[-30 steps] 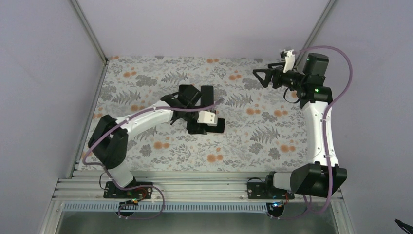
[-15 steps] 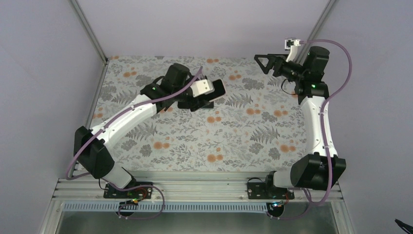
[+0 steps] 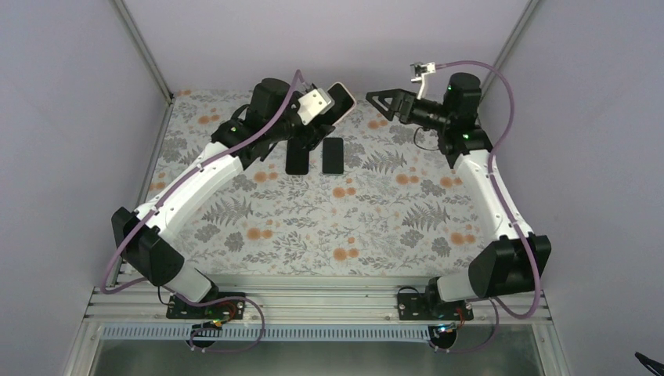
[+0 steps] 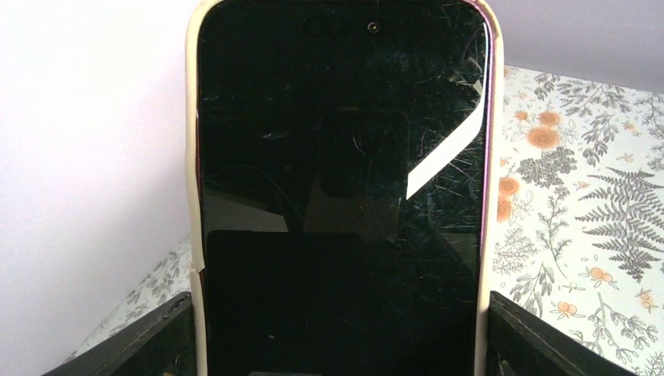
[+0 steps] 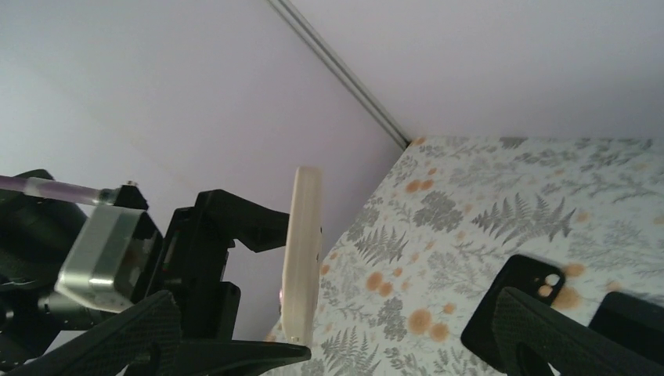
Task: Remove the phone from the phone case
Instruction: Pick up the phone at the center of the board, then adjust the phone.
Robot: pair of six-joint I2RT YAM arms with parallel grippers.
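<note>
Left gripper [image 4: 341,321] pinches the cream phone case [image 4: 190,204] by its edges (phone [image 4: 341,157] seated inside); right gripper [image 3: 381,103] spread, apparently clear.

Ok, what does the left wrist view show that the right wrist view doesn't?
Only left wrist: the phone's scratched dark screen face-on, the cream case rimming both long sides. Only right wrist: that case edge-on, the right fingers spread wide in the foreground, and two black slabs lying on the floral cloth. Both: the cased phone held up by the left fingers, the floral cloth, the pale wall.
</note>
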